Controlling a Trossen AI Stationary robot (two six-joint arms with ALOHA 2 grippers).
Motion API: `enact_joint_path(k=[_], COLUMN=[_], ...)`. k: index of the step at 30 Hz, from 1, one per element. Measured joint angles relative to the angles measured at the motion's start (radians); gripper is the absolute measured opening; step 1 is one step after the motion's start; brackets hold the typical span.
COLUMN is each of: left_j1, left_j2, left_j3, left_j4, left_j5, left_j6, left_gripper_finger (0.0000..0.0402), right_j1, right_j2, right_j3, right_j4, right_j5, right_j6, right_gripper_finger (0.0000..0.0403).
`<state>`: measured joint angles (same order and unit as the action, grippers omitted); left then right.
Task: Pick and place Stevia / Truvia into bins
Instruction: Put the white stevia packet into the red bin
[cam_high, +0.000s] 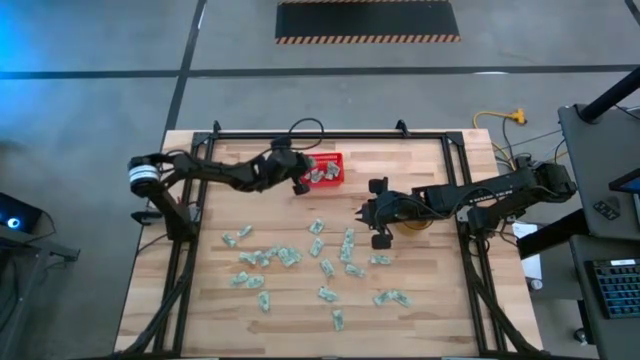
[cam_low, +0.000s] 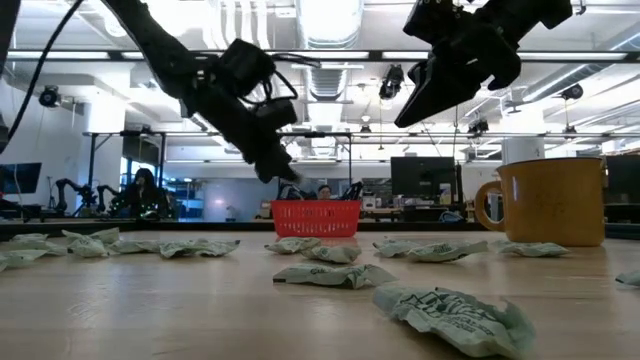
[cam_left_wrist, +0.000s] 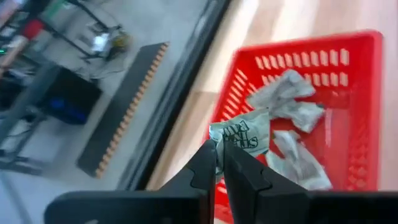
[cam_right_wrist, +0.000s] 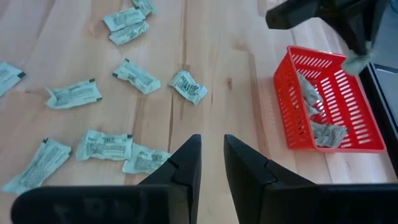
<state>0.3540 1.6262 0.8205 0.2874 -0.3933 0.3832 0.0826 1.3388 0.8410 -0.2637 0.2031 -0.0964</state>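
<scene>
The red basket (cam_high: 335, 160) stands near the table's far edge, with several sachets lying in it (cam_left_wrist: 292, 102). My left gripper (cam_high: 300, 183) hovers over the basket's left rim (cam_left_wrist: 233, 93), shut on one pale green and white sachet (cam_left_wrist: 241, 134). Many more sachets (cam_high: 322, 266) lie flat, scattered over the middle and near part of the table. My right gripper (cam_high: 376, 226) hangs above the table to the right of the scatter, open with a narrow gap (cam_right_wrist: 212, 165), holding nothing. My left gripper pinches one sachet by its lower edge (cam_left_wrist: 222, 149) between the two fingertips. The rest of the sachet sticks out beyond the fingers, lifted clear above the basket's left rim. The fingers slant down toward the basket from the table's left side.
A yellow mug (cam_low: 548, 200) stands on the table's right part, under my right arm (cam_high: 470, 195). A black frame runs along the table's edges (cam_high: 330, 135). Bare wood lies between the basket and the scattered sachets (cam_right_wrist: 236, 68).
</scene>
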Motion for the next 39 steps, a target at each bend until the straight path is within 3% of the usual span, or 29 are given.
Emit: enact_joint_path(k=[12,18,24,31,39], left_j1=[0.0,-0.04,-0.111,-0.2,-0.247], left_j2=[0.01,-0.019,-0.086,-0.165,-0.24], left_j3=[0.007,0.007,0.006,-0.004,-0.025], left_j4=[0.039,-0.019,-0.145,-0.264,-0.281], left_j5=[0.018,0.016,0.015,0.016,0.015], left_j6=[0.045,0.041,0.04,0.022,-0.017], left_gripper_finger=[0.008,0.0088,0.0089,0.0089,0.0089], right_j1=[0.0,0.0,0.0,-0.01,-0.034], right_j2=[0.0,0.013,0.119,0.276,0.378], right_j3=[-0.025,-0.092,-0.151,-0.109,-0.047], right_j4=[0.014,0.094,0.258,0.279,0.266], right_j5=[-0.002,-0.051,-0.22,-0.227,-0.227], right_j6=[0.072,0.047,-0.068,-0.154,-0.159], right_gripper_finger=[0.0061,0.006,0.0069,0.008,0.0109])
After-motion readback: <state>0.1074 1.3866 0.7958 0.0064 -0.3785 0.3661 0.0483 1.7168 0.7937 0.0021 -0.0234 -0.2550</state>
